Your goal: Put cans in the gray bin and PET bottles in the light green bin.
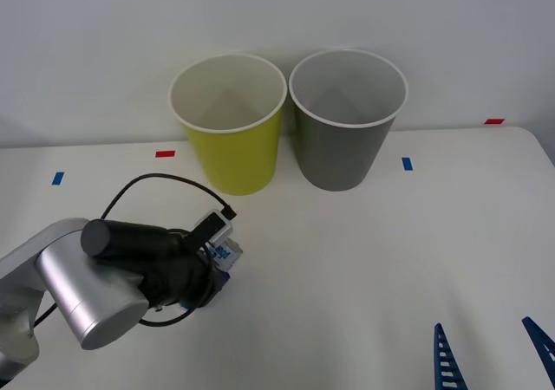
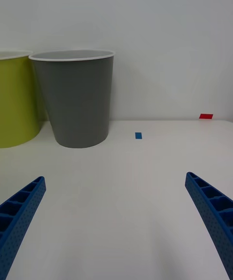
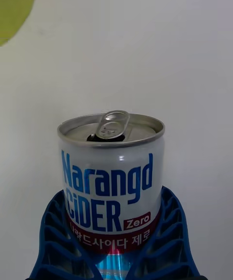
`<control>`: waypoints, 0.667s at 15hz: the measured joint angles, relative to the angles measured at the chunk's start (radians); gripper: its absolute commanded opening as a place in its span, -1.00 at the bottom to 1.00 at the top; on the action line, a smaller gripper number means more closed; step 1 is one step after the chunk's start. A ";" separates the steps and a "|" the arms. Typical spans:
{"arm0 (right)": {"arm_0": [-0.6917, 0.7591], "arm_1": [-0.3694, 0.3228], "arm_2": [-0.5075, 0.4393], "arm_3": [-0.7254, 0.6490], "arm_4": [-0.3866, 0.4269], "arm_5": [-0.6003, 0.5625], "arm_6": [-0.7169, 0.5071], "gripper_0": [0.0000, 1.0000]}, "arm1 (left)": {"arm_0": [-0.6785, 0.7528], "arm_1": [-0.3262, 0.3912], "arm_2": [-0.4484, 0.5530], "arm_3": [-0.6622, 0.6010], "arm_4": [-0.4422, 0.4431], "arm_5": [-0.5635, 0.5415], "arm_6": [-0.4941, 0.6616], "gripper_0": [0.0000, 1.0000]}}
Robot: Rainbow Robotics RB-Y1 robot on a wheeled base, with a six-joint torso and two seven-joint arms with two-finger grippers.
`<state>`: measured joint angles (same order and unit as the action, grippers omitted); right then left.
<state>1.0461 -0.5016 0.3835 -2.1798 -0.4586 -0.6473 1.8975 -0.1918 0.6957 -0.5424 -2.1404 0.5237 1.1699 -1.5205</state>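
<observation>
1. Blue-lettered aluminium can (image 3: 111, 183) is shown clasped between the two ribbed blue fingers (image 3: 53, 241) of the left gripper (image 1: 224, 264); the fingers are wrapped round its lower body, so the pincer is judged to be clenched on the can.
2. Silver top and opened pull tab (image 3: 112, 124) are seen facing away from the wrist; the can's long axis is thus aligned with the gripper's own reach, the base being seated towards the palm.
3. In the front view the can (image 1: 227, 253) is seen at the tip of the left arm, low over the white table (image 1: 364, 269), near and in front of the light green bin (image 1: 232, 152). Whether it rests on the table or is just lifted cannot be told.
4. A grasp low on the body is judged to leave the upper part free, so that the can may be released top-first or tipped over a rim.
5. The gray bin (image 1: 341, 152), the can's proper destination, is placed just beside the light green bin and on its far side from the can; a carry past the green rim is therefore called for.
6. Both bins are set upright, mouths open, against the back wall.
7. The right gripper (image 1: 494, 351) is held idle at the near right of the table, its fingers (image 2: 19, 212) spread wide and holding nothing.
</observation>
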 measured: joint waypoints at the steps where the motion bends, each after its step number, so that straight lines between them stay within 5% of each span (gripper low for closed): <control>1: 0.000 0.000 0.000 0.000 0.000 0.000 0.000 1.00 | 0.036 0.000 0.034 -0.049 0.000 -0.016 -0.005 -1.00; 6: 0.000 0.000 0.000 0.000 0.000 0.000 0.000 1.00 | 0.137 -0.002 0.199 -0.244 0.011 -0.030 -0.022 -1.00; 10: 0.000 0.000 0.000 0.000 0.000 0.000 0.000 1.00 | 0.215 -0.022 0.357 -0.353 0.158 -0.029 -0.099 -1.00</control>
<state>1.0461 -0.5016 0.3835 -2.1798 -0.4587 -0.6473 1.8975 0.0235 0.6733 -0.1852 -2.4936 0.6815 1.1407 -1.6196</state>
